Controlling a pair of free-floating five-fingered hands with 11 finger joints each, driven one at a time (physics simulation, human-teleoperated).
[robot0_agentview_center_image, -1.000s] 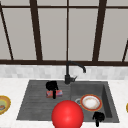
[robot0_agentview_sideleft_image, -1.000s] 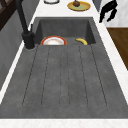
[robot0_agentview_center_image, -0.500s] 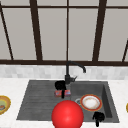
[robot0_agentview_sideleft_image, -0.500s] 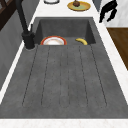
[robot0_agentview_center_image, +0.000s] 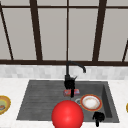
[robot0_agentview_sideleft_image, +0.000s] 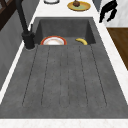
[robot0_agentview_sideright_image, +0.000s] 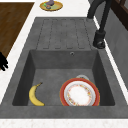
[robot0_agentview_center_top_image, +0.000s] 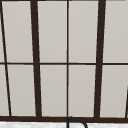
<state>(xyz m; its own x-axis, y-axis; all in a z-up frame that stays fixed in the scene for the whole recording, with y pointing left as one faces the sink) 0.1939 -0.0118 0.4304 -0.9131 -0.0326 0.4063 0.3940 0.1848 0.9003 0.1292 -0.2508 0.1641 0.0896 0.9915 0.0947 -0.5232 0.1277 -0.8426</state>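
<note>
Your left hand (robot0_agentview_center_image: 70, 84) hangs in the air over the middle of the sink (robot0_agentview_center_image: 30, 100), just in front of the black faucet (robot0_agentview_center_image: 75, 65). Its fingers point downward and hold a small red sponge (robot0_agentview_center_image: 67, 92); you cannot tell how far they curl.

Your right hand (robot0_agentview_center_image: 98, 117) hovers at the sink's front edge, at roughly 4 o'clock from the left hand. Its fingers curl downward and hold nothing. In the left side view it shows over the white tabletop (robot0_agentview_sideleft_image: 113, 23) beside the basin.

A red-rimmed white plate (robot0_agentview_center_image: 90, 102) lies in the basin, at about 11 o'clock from the right hand and near it. A banana (robot0_agentview_sideright_image: 35, 95) lies on the basin floor at 9 o'clock from the plate in the right side view, apart from it. A large red ball (robot0_agentview_center_image: 67, 115) sits at the front of the sink. A yellow dish (robot0_agentview_center_image: 3, 105) rests on the tabletop at the far left.
</note>
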